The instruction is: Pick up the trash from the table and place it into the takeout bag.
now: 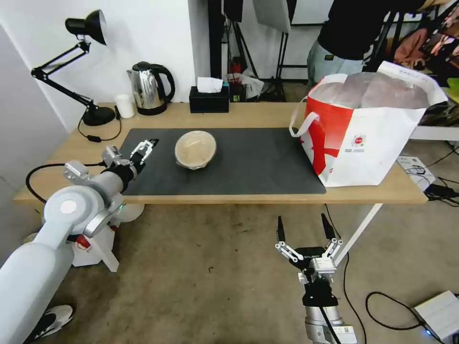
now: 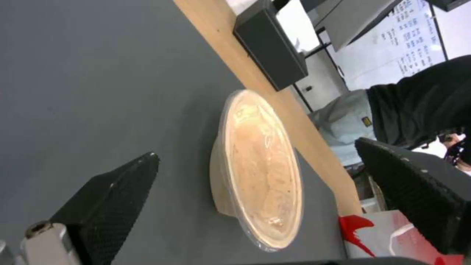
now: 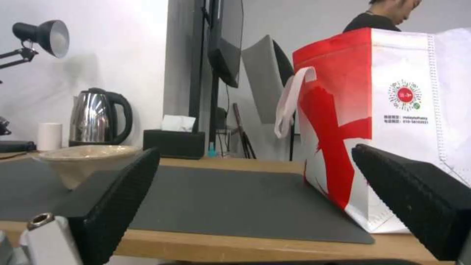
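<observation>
Reaching over the near-left part of the dark grey mat (image 1: 248, 162), the left gripper (image 1: 143, 149) hovers just beside the beige lidded container (image 1: 195, 149), fingers spread and holding nothing. The container sits on the mat, left of centre on the table (image 1: 239, 114), lid on, apart from the gripper.

From the left wrist view the container (image 2: 257, 169) lies between the two black fingers (image 2: 115, 198), farther out than their tips, with a clear gap on both sides; its clear lid shows a pale film inside — a detail the head view does not resolve. The same view catches the black tissue box (image 2: 272, 55) at the far table edge and a red-and-white corner of the takeout bag (image 2: 388, 235).

The right gripper (image 1: 304, 229) hangs low in front of the table's near edge, just above tabletop level, wide open and empty. Its wrist camera looks along the tabletop: container rim (image 3: 86, 152) to one side, takeout bag (image 3: 392, 121) to the other, standing upright on the right end of the table, partly on the mat's edge. That view shows the bag's round red logo and white loop handle side-on; the head view looks down into its open, foil-lined mouth (image 1: 377, 91).

At the back of the table — a kettle (image 1: 150, 88), a small white cup (image 1: 125, 105), a black desk lamp (image 1: 81, 67).
</observation>
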Motion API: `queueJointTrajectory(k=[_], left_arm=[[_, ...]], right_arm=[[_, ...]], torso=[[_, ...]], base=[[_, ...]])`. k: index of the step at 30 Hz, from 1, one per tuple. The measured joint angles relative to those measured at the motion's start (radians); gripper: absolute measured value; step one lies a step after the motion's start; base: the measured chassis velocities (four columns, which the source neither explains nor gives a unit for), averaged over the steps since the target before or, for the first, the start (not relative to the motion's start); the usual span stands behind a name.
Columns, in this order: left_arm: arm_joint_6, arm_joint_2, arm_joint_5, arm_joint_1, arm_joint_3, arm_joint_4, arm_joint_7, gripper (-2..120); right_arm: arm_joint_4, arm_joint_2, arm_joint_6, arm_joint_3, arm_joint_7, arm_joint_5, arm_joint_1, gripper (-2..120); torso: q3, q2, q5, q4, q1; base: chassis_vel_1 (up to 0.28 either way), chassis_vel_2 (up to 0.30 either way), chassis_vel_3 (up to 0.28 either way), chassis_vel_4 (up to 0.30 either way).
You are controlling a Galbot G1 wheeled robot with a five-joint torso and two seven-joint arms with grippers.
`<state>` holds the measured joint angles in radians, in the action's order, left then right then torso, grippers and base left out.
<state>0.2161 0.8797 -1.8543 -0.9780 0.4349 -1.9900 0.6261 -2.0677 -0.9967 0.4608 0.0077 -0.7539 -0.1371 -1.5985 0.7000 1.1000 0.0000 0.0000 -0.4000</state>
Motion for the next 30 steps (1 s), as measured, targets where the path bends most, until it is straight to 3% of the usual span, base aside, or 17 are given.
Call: queueJointTrajectory(k=[30], left_arm=[[0.009, 0.073, 0.016, 0.156, -0.163, 0.138, -0.010, 100]], right_arm=[[0.000, 0.000, 0.000, 0.000, 0.000, 0.000, 0.000, 100]], torso=[[0.000, 0.000, 0.0001, 0.0000, 0.000]], base=[[0.000, 0.000, 0.000, 0.000]])
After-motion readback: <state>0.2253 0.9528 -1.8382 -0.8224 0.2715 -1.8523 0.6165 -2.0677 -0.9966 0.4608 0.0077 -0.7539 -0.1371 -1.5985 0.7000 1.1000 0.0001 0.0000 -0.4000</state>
